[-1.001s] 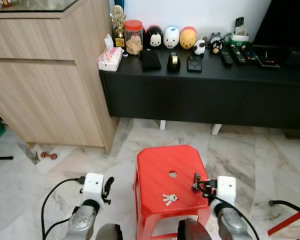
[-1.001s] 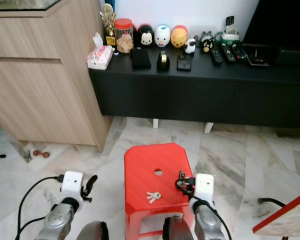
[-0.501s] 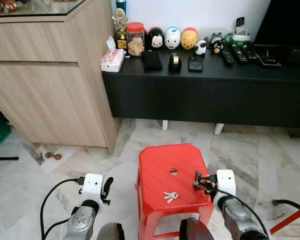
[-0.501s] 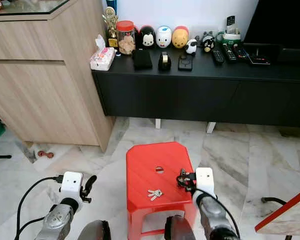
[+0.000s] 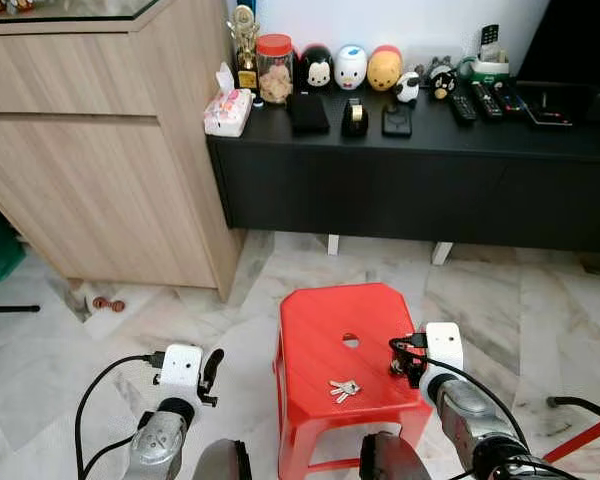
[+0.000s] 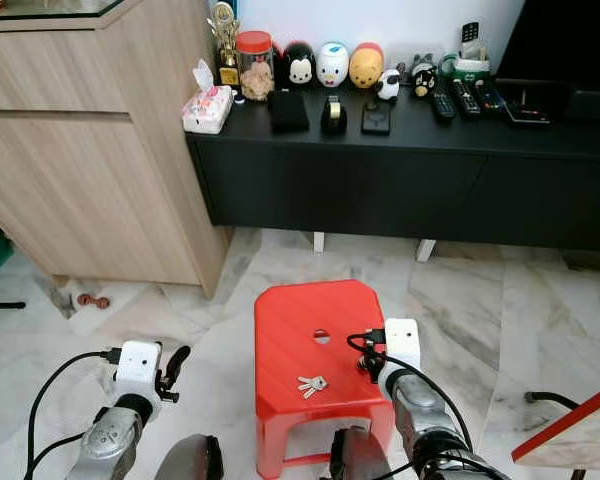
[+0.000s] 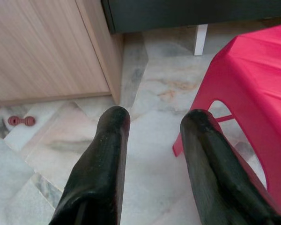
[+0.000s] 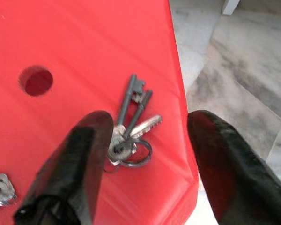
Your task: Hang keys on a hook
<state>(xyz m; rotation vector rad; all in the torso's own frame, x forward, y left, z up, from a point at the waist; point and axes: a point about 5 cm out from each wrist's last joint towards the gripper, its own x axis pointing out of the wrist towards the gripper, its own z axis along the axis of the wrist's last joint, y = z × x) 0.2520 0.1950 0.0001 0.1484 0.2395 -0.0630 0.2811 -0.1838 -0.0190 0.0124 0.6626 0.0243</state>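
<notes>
Right gripper (image 8: 145, 154) spread wide above the keys (image 8: 131, 126) on the red stool (image 5: 320, 330), left gripper (image 7: 152, 140) open beside it

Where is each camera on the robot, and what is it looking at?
Left eye view: on the head, looking forward and down at the red stool, the keys and the black cabinet; both silver arms show, with the left gripper and the right gripper.
Right eye view: beside it, same scene, same arms.
Left wrist view: looks along its open jaws at the marble floor and the stool's edge.
Right wrist view: looks along its open jaws at the keys on the stool.
Both wrist views share the red stool.
</notes>
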